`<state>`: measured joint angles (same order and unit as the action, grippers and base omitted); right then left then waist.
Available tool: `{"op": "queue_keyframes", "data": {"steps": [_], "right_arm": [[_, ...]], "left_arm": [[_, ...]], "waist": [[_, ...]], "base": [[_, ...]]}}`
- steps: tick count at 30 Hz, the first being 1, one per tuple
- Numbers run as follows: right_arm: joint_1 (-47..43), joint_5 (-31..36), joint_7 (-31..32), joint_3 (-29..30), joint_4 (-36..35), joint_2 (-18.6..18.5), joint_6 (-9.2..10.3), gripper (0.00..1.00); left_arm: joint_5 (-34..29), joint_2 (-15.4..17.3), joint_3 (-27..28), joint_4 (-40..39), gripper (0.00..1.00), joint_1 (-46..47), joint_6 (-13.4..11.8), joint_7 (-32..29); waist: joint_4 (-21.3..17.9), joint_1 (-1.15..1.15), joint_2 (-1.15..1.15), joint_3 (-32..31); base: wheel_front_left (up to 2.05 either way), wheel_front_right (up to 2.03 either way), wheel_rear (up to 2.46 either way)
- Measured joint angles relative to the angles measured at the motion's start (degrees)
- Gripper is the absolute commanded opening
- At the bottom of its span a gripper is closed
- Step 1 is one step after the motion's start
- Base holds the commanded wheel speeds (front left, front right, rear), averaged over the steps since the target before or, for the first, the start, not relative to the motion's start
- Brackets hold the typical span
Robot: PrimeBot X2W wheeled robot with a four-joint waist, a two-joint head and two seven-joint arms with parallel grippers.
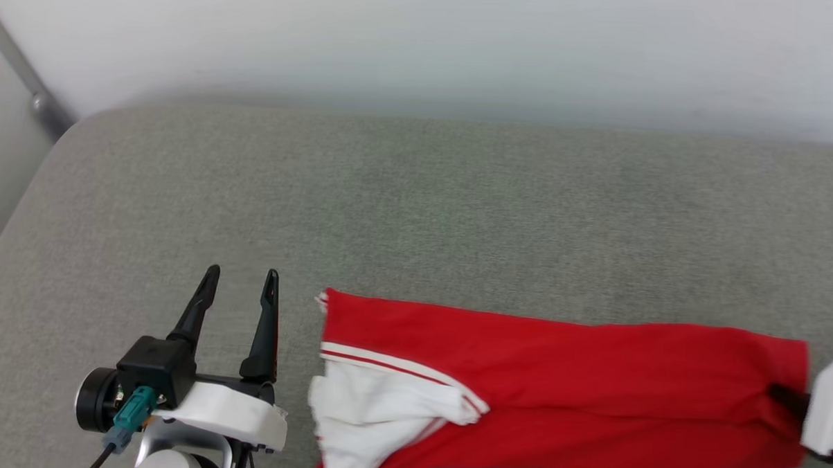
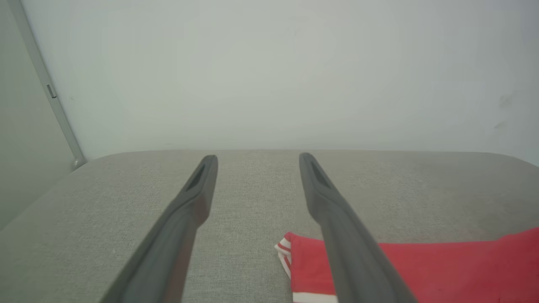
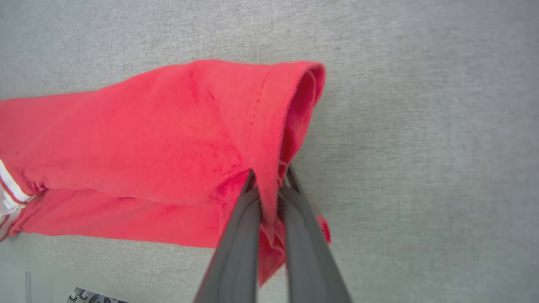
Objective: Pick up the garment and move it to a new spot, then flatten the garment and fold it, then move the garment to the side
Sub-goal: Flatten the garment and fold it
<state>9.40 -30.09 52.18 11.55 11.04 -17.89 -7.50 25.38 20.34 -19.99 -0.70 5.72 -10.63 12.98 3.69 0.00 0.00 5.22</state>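
The garment (image 1: 556, 391) is a red shirt folded into a long band across the near part of the grey cushion, with a white sleeve and red-white trim at its left end. My right gripper (image 3: 269, 179) is shut on the garment (image 3: 168, 147), pinching a ridge of red cloth at its right hem; in the head view the right gripper (image 1: 788, 399) sits at the band's right end, mostly hidden by its white housing. Beside the shirt's left end, my left gripper (image 1: 241, 283) stands open and apart from the cloth; the garment (image 2: 442, 269) lies just to the right of its right finger (image 2: 337, 227).
The grey cushion (image 1: 417, 206) stretches bare behind the shirt up to a pale wall (image 1: 423, 40). A metal rail (image 1: 27, 75) runs down the wall at the cushion's far left corner, where the cushion's rounded left edge falls away.
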Motion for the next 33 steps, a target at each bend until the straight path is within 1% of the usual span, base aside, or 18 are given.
{"op": "queue_keyframes", "data": {"steps": [7, 9, 11, 13, 15, 18, 20, 23, 25, 26, 30, 33], "right_arm": [[0.12, 4.44, 4.02, 12.16, -2.10, -2.05, 0.00, 0.00], [0.49, 4.97, 5.20, 14.38, -2.91, -1.72, 0.00, 0.00], [1.09, 5.45, 6.91, 15.95, -3.52, -0.63, 0.00, 0.00], [2.20, 4.23, 9.35, 17.69, -3.64, 2.43, 0.00, 0.00], [3.00, 2.56, 12.45, 18.05, -3.76, 5.81, 0.00, 0.00], [4.50, -3.20, 16.38, 18.64, -3.78, 11.37, 0.00, 0.00], [5.39, -7.44, 18.38, 18.51, -3.47, 13.32, 0.00, 0.00], [5.60, -13.77, 20.31, 16.88, -2.37, 14.67, 0.00, 0.00], [5.61, -18.53, 20.30, 14.52, -0.66, 14.77, 0.00, 0.00], [5.60, -21.93, 19.28, 12.60, 0.81, 14.78, 0.00, 0.00], [5.75, -29.60, 14.77, 3.20, 4.75, 14.96, 0.00, 0.00], [6.00, -33.08, 10.76, -4.08, 6.80, 14.93, 0.01, 0.00]], "left_arm": [[0.10, -0.26, -0.48, -0.55, 1.00, -0.73, -0.48, -0.26], [0.20, -0.24, -0.48, -0.53, 1.00, -0.85, -0.48, -0.21], [0.51, -0.27, -0.46, -0.62, 1.00, -0.96, -0.48, -0.18], [0.53, -0.29, -0.48, -0.64, 1.00, -1.09, -0.52, -0.12], [0.57, -0.31, -0.53, -0.68, 1.00, -1.12, -0.55, -0.11], [0.75, -0.45, -0.52, -0.66, 1.00, -1.13, -0.70, -0.09], [1.02, -0.58, -0.59, -0.54, 1.00, -1.12, -0.69, -0.02], [1.08, -0.69, -0.71, -0.23, 1.00, -0.93, -0.63, 0.07], [1.08, -0.82, -0.97, -0.09, 1.00, -0.60, -0.45, 0.07], [1.08, -0.90, -1.14, -0.02, 1.00, -0.40, -0.40, 0.07], [1.08, -1.00, -1.56, 0.26, 1.00, 0.44, -0.12, 0.03], [1.10, -1.04, -1.77, 0.56, 1.00, 0.74, -0.02, -0.22]], "waist": [[-2.03, 0.00, 0.00, -1.40], [-2.34, 0.00, 0.00, -1.65], [-2.60, 0.00, 0.00, -1.78], [-2.77, 0.00, 0.00, -1.90], [-2.78, 0.00, 0.00, -2.01], [-2.60, 0.00, 0.00, -1.96], [-2.35, 0.00, 0.00, -1.91], [-1.82, 0.00, 0.00, -1.86], [-1.40, 0.00, 0.00, -1.77], [-1.20, 0.00, 0.00, -1.67], [-0.23, 0.00, 0.00, -1.35], [0.33, 0.00, 0.00, -1.09]], "base": [[0.00, 0.00, 0.00], [0.00, 0.00, 0.00], [0.00, 0.00, 0.00], [0.00, 0.00, 0.00], [0.00, 0.00, 0.00], [0.00, 0.00, 0.00], [0.00, 0.00, 0.00], [0.00, 0.00, 0.00], [0.00, 0.00, 0.00], [0.00, 0.00, 0.00], [0.00, 0.00, 0.00], [0.00, 0.00, 0.00]]}}
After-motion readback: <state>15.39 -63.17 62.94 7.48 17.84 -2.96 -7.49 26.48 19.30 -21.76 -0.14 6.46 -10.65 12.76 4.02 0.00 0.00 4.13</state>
